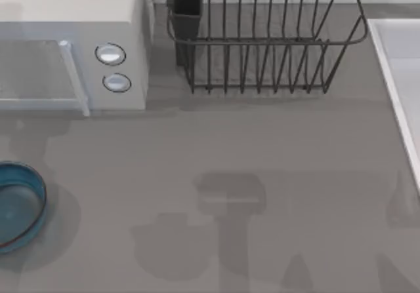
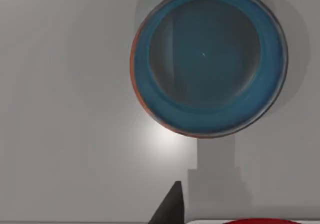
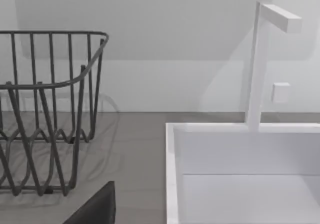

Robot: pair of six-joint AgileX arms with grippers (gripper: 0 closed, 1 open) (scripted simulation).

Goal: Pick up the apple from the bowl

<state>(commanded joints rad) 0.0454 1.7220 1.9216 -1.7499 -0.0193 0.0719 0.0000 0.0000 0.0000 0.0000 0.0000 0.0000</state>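
Seemingly the apple (image 2: 262,220) is already out of the bowl (image 2: 272,98): in the left wrist view a red sliver sits at the bottom edge of the frame, right under the camera and beside one dark finger (image 2: 171,206) of the left gripper, which suggests the fruit is held there, though I cannot tell how the fingers stand. Beyond it, in the upper right of that frame, the bowl lies bare on the grey surface (image 2: 65,108), its blue inside empty, so the arm looks to be lifted above it. From above, the bowl sits at the lower left edge of the frame. Farther back stand the microwave (image 1: 72,50) and the wire dish rack (image 1: 262,44). The right arm idles facing the sink (image 3: 240,184), its fingers' state unclear.
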